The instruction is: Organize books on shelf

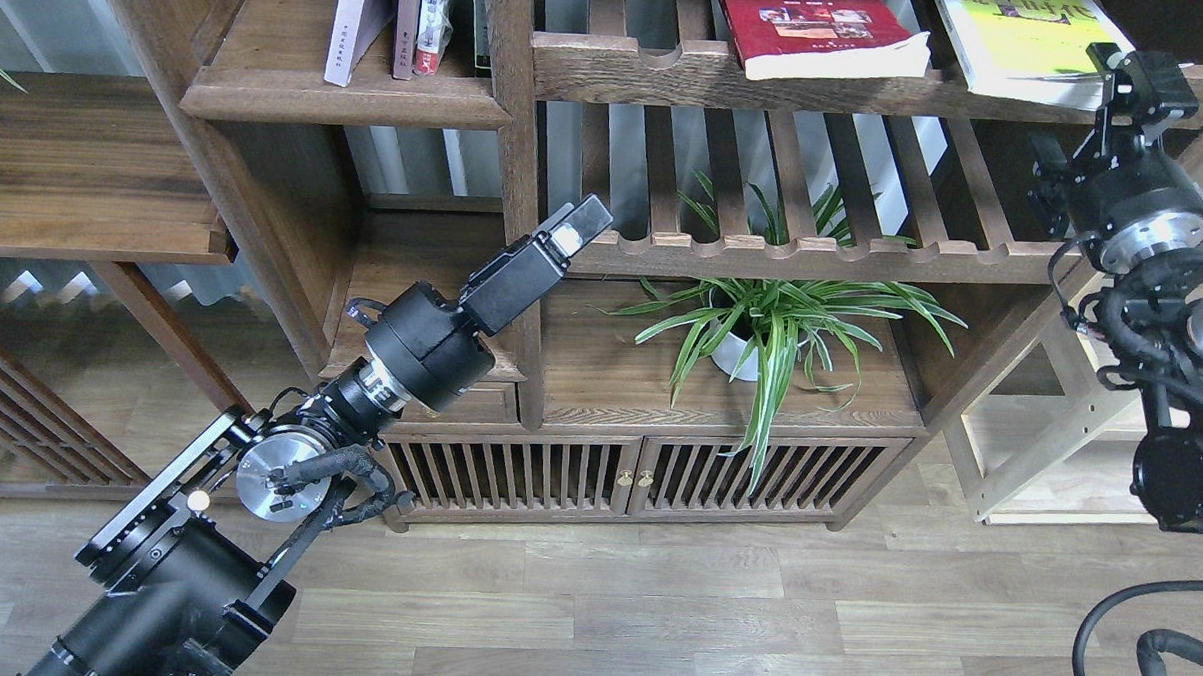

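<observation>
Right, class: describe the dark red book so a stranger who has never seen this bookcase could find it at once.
Start at the tall wooden bookcase and go to its top slatted rack, right of the upright post. Two books lie flat there. The dark red book is the left one, with small photos on its cover; its neighbour, the yellow-green book, has none.

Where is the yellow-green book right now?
The yellow-green book lies flat on the slatted rack at top right, right of the dark red book, by the right gripper.

Even, soft daylight, bright behind the slats, dim shelf recesses, sharp focus, slight wide-angle bending at edges
</observation>
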Controlling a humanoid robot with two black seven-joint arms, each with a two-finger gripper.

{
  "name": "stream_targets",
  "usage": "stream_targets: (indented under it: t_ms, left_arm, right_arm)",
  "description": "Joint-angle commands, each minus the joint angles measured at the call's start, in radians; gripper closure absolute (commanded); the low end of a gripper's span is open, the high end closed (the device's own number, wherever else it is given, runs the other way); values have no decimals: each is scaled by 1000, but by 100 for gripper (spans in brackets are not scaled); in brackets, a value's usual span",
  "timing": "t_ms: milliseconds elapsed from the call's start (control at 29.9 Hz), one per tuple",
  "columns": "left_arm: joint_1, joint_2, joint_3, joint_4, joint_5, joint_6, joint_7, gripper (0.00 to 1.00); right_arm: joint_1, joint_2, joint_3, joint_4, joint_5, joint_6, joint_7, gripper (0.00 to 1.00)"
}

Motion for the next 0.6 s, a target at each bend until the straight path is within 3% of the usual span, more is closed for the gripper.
stream_targets:
  t_ms: [0, 267, 568]
  left_arm:
    - [-2, 0, -1, -1, 0, 0, 3, 1]
    - [3, 0, -2, -6, 0, 0, 6, 1]
    - [6, 0, -2, -12, -1, 0, 7, 1]
  right_arm:
    - [52, 1, 2, -35, 0, -34, 5, 16]
    - [112, 1, 3, -83, -2, -68, 8, 35]
    - [112, 6, -4, -97, -6, -65, 11, 47]
